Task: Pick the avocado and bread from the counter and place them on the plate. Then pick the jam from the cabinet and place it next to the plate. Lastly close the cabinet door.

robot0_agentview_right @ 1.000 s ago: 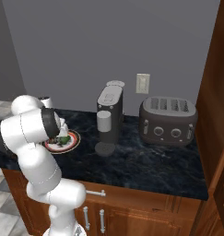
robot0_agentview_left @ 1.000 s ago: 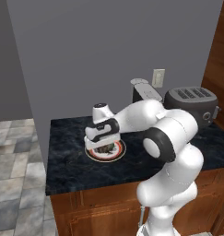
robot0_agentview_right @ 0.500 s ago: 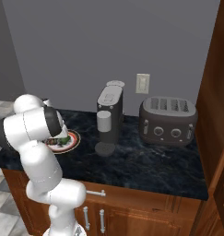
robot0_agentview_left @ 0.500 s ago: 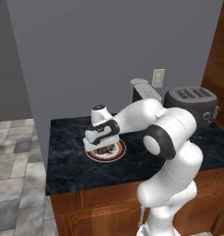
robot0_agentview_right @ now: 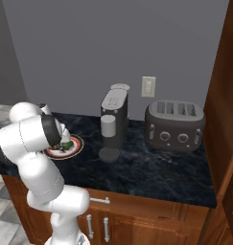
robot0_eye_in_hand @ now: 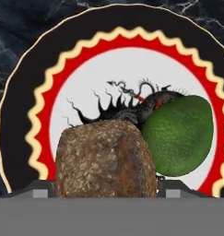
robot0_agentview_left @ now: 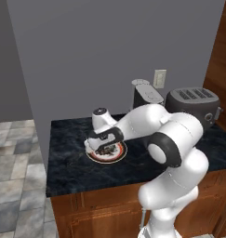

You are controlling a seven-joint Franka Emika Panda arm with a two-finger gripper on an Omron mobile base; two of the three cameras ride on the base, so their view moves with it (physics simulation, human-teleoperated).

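Now I have the bread (robot0_eye_in_hand: pixel 106 159) down on the plate (robot0_eye_in_hand: pixel 21 110) between my gripper (robot0_eye_in_hand: pixel 106 188)'s fingertips, touching the avocado (robot0_eye_in_hand: pixel 179 135) on its right; whether the jaws have let go I cannot tell, so I judge this the bread release. Next I must lift clear and head for the cabinet's jam. Seen from the hand, the avocado's long axis slants up to the right, its narrower end uppermost.
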